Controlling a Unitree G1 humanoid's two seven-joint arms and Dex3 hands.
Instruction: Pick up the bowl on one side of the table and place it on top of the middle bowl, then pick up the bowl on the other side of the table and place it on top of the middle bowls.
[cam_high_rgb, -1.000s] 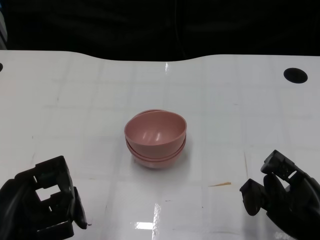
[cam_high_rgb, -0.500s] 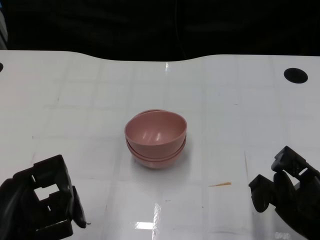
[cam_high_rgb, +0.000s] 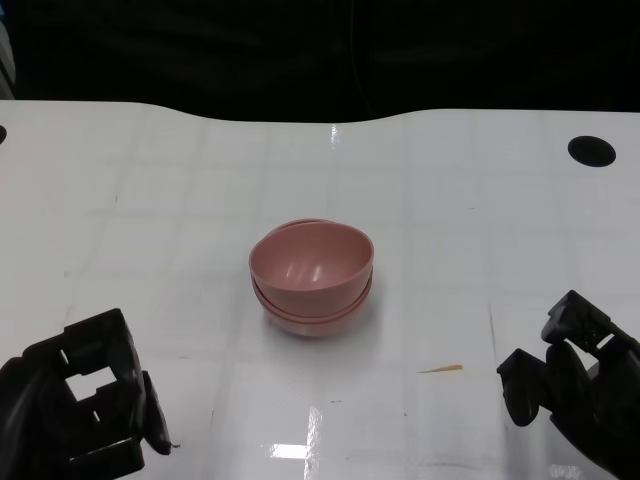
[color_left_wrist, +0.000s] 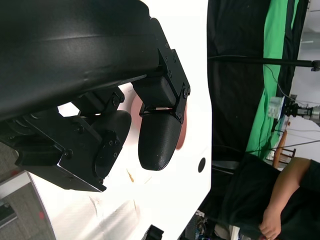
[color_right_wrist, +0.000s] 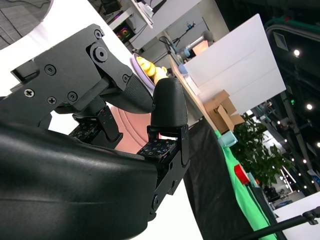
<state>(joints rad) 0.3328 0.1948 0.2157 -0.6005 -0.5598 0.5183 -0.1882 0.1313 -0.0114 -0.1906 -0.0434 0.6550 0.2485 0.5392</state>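
Pink bowls (cam_high_rgb: 311, 275) sit nested in one stack at the middle of the white table (cam_high_rgb: 150, 200), the top bowl tilted slightly. My left hand (cam_high_rgb: 80, 410) is low at the near left, holding nothing, well away from the stack. At the near right my right hand (cam_high_rgb: 575, 385) also holds nothing, its fingers nearly shut. Slivers of the pink stack (color_left_wrist: 181, 125) show behind my left hand's fingers (color_left_wrist: 159, 140) in the left wrist view, and a pink patch of the stack (color_right_wrist: 131, 135) shows behind the right hand's fingers (color_right_wrist: 169, 107) in the right wrist view.
A black round hole (cam_high_rgb: 591, 150) marks the table's far right, and a small orange-brown sliver (cam_high_rgb: 440, 369) lies near the right hand. The table's far edge (cam_high_rgb: 320, 118) curves against a dark backdrop. A person (color_left_wrist: 270, 195) sits beyond the table in the left wrist view.
My right hand has barely moved. The left hand has stayed at the same height. The bowls have not moved.
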